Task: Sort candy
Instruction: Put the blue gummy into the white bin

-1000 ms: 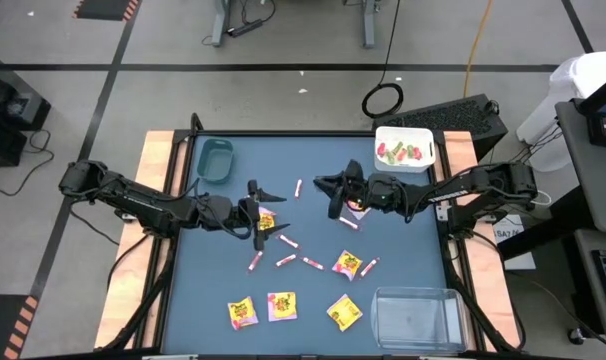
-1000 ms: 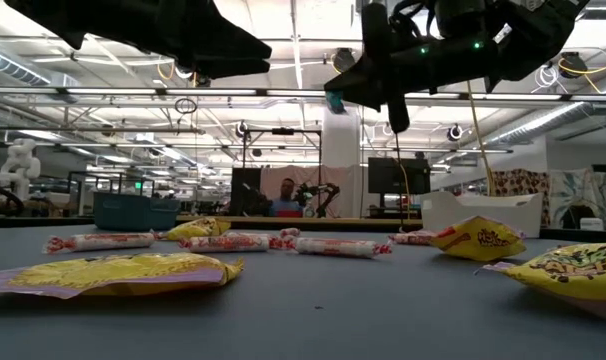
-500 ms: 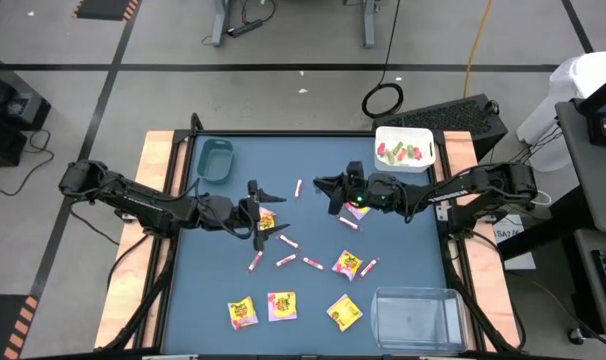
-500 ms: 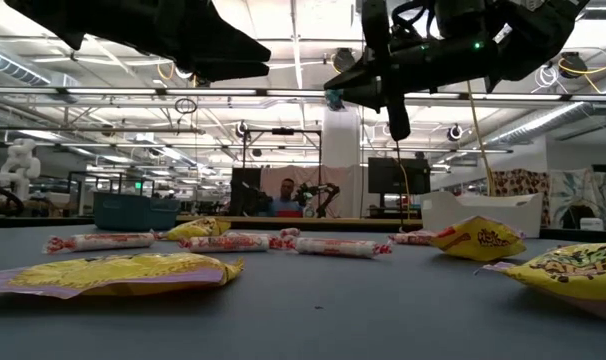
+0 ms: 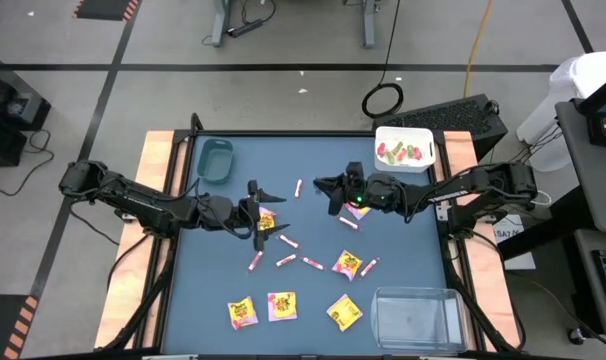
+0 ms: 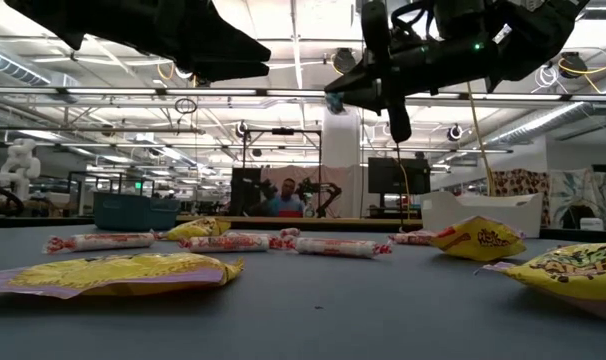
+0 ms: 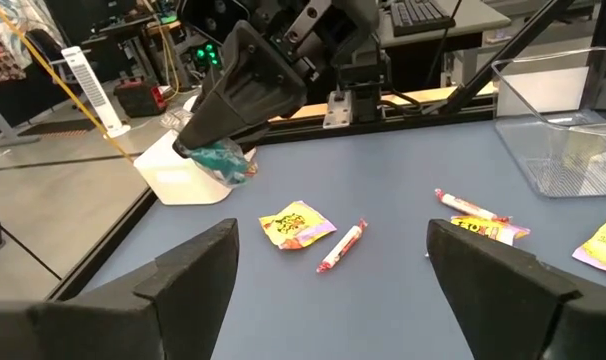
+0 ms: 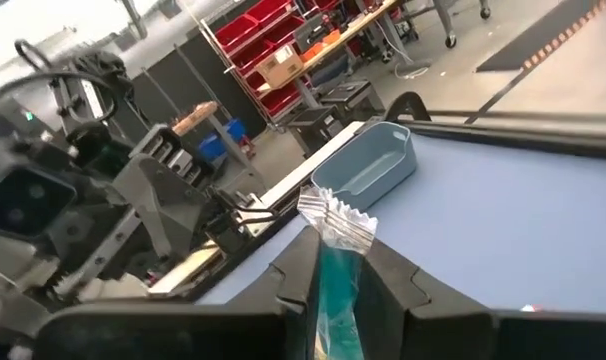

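My right gripper [image 5: 326, 185] hangs above the table's middle, pointing toward the left side, shut on a small green clear-wrapped candy [image 8: 335, 262], which also shows in the left wrist view [image 7: 224, 161]. My left gripper [image 5: 257, 212] [image 7: 333, 240] hovers open above a yellow packet [image 5: 266, 222], with nothing between its fingers. Yellow packets [image 5: 281, 306] and pink-white sticks [image 5: 312, 263] lie flat on the blue table top [image 5: 403, 230]. My right gripper pinches the green candy's body [image 8: 333, 275] between its two fingers. The crimped clear wrapper end [image 8: 338, 215] sticks out past the fingertips. The fingers lie about level, coming from the table's right side, and the candy is lifted clear of the table.
A white bin [image 5: 424, 135] with green and red pieces stands at the far right. A teal bin [image 5: 215, 160] sits at the far left and a clear bin [image 5: 415, 315] at the near right. More packets [image 5: 345, 312] and sticks [image 5: 298, 188] are scattered between the arms.
My right gripper has rolled about its own pointing line while staying in place, still shut on the green candy.
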Robot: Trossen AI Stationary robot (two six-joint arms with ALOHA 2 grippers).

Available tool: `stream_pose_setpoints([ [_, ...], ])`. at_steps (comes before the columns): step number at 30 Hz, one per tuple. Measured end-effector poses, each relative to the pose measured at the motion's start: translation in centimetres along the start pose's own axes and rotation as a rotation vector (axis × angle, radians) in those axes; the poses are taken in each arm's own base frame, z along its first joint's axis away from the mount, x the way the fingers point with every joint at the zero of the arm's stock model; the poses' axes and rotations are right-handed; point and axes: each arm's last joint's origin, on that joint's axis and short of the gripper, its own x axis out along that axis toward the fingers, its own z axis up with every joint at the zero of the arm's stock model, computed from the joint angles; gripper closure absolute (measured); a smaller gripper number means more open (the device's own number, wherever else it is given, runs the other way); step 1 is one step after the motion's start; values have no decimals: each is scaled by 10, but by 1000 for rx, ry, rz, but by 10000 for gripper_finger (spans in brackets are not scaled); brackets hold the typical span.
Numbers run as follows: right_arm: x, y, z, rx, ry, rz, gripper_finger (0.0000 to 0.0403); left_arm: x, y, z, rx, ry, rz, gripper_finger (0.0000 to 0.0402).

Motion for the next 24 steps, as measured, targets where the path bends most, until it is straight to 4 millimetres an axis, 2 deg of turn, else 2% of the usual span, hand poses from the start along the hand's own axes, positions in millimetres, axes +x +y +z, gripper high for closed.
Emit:
stream_pose_setpoints([
  [7,0,-1,-1,-279,14,-9,360,0,0,0,1,0,0,75],
  [13,-2,-7,-2,-356,66,-58,360,0,0,-1,3,8,-1,75],
  [18,-9,-25,12,-368,146,-184,360,0,0,-2,6,16,-2,75],
  [24,-31,-43,50,-384,250,-378,360,0,0,-3,9,26,-3,75],
])
